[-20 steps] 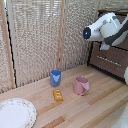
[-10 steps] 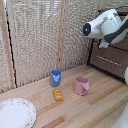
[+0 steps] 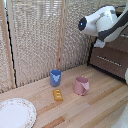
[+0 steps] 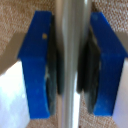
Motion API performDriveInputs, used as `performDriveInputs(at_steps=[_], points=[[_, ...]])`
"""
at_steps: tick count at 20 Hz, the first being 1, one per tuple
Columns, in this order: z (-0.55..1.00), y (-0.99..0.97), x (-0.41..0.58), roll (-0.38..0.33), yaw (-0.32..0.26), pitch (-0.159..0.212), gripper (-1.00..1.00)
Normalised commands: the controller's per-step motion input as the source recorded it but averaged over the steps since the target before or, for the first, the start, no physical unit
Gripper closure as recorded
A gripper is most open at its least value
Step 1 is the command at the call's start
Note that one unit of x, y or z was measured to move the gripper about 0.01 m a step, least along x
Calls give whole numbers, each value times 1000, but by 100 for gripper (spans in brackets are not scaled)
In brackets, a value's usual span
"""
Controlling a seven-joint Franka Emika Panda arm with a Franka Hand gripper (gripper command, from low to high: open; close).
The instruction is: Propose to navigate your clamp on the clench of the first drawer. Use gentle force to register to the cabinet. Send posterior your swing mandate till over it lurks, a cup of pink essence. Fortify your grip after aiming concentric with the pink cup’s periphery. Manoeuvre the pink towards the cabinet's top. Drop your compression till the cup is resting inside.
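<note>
Gripping drawer handle (image 4: 70,65), hand (image 4: 70,70) closed

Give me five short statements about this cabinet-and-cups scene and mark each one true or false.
1. The end effector has its blue fingertips on either side of a silver bar handle. True.
2. The pink cup sits inside the cabinet. False: it stands on the wooden table.
3. The blue cup stands at the exterior view's left of the pink cup. True.
4. The yellow block lies on the plate. False: it lies on the table, apart from the plate.
5. The pink cup is held by the end effector. False: it stands free.
</note>
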Motion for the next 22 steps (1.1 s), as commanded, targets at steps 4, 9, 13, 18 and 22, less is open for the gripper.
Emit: performDriveInputs(at_steps=[4, 9, 13, 18, 22], points=[[-6, 717, 25, -19, -200, -22, 100], [-134, 470, 253, -2, -205, 6, 100], [-53, 361, 241, -44, -54, -3, 100], [0, 541, 167, -75, -173, -44, 100], [78, 216, 109, -46, -126, 0, -100]])
